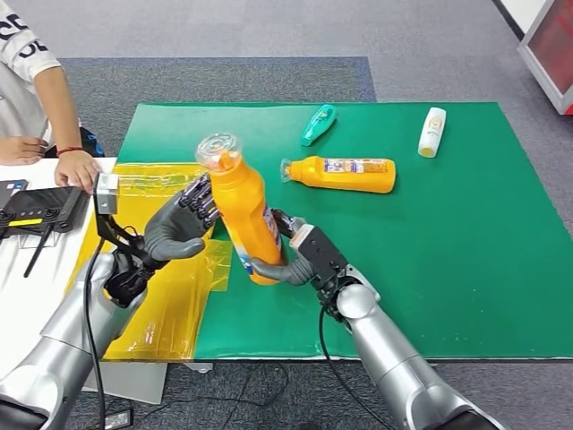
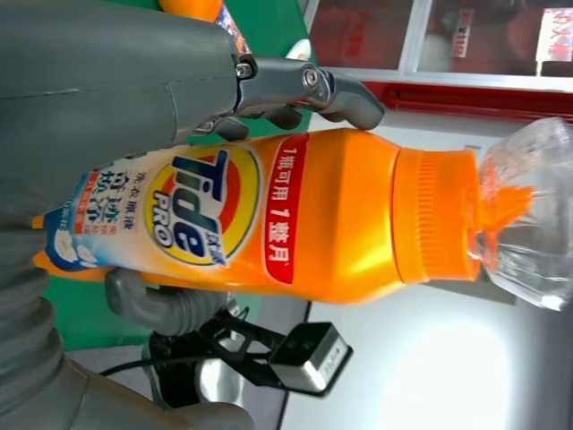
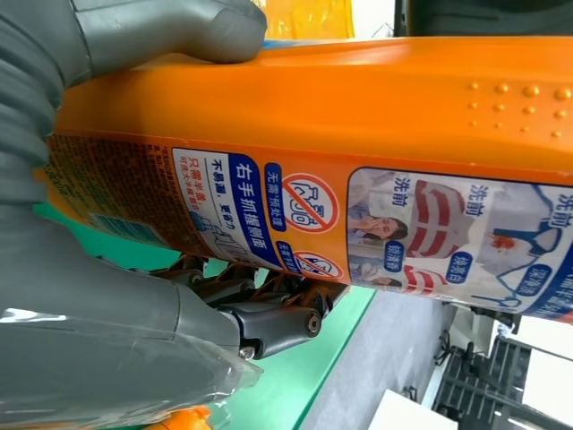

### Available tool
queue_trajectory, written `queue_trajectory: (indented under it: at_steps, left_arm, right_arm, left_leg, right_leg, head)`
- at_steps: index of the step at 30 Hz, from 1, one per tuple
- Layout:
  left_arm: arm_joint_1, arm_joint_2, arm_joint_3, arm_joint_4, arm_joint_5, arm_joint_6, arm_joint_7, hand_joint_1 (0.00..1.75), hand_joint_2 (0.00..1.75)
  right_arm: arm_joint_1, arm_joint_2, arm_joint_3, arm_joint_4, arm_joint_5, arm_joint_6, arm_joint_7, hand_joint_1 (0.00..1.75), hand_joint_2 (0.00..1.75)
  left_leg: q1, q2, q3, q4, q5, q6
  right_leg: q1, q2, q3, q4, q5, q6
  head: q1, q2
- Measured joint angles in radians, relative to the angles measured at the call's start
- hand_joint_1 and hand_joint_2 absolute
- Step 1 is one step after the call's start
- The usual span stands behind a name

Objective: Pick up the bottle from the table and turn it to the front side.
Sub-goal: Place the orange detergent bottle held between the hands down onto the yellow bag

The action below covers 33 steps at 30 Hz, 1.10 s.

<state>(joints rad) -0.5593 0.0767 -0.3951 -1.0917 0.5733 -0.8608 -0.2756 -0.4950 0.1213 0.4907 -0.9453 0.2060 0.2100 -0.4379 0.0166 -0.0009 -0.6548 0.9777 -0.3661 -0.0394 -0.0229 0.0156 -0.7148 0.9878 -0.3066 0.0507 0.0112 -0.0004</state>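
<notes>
Green matting (image 1: 439, 269) covers the table in the head view, where the right hand (image 1: 301, 255) grips the orange bottle (image 1: 244, 215) low, tilted above the mat; the left hand (image 1: 177, 224) touches its upper side. Left wrist view: fingers (image 2: 324, 90) flank the Tide label. Right wrist view: thumb (image 3: 169, 31) and fingers clamp the bottle's back label.

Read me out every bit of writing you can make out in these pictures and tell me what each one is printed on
"Tide PRO": front label of the held orange bottle, left wrist view.
"1瓶可用1整月": red band on that front label.
"右手抓握侧面": blue strip on its back label, right wrist view.
"洗前": over the photo on the back label.
Back label's fine print: too small to read.
Label on the lying orange bottle: too blurred.
</notes>
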Motion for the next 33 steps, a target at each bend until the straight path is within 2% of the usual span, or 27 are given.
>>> queue_trajectory:
  at_steps: [8, 16, 33]
  left_arm:
    - [0.0, 0.002, -0.012, 0.005, -0.027, 0.033, -0.008, 0.0, 1.75]
    - [-0.019, 0.015, -0.016, 0.024, -0.187, 0.174, -0.01, 0.0, 1.75]
    - [-0.024, 0.045, -0.025, 0.037, -0.217, 0.181, -0.01, 0.0, 1.75]
  right_arm:
    - [0.007, 0.014, 0.056, 0.0, 0.054, -0.024, 0.01, 1.75, 1.75]
    - [0.028, 0.022, 0.109, 0.001, 0.121, -0.104, 0.044, 1.75, 1.75]
    - [0.033, 0.022, 0.113, 0.007, 0.152, -0.152, 0.06, 1.75, 1.75]
  left_leg:
    - [0.0, 0.0, 0.0, 0.0, 0.0, 0.0]
    - [0.0, 0.0, -0.001, 0.0, 0.0, 0.0]
    - [0.0, 0.0, -0.001, 0.0, 0.0, 0.0]
  right_leg:
    - [0.0, 0.0, 0.0, 0.0, 0.0, 0.0]
    - [0.0, 0.0, 0.0, 0.0, 0.0, 0.0]
    - [0.0, 0.0, -0.001, 0.0, 0.0, 0.0]
  head:
    - [0.0, 0.0]
    - [0.0, 0.0]
    - [0.0, 0.0]
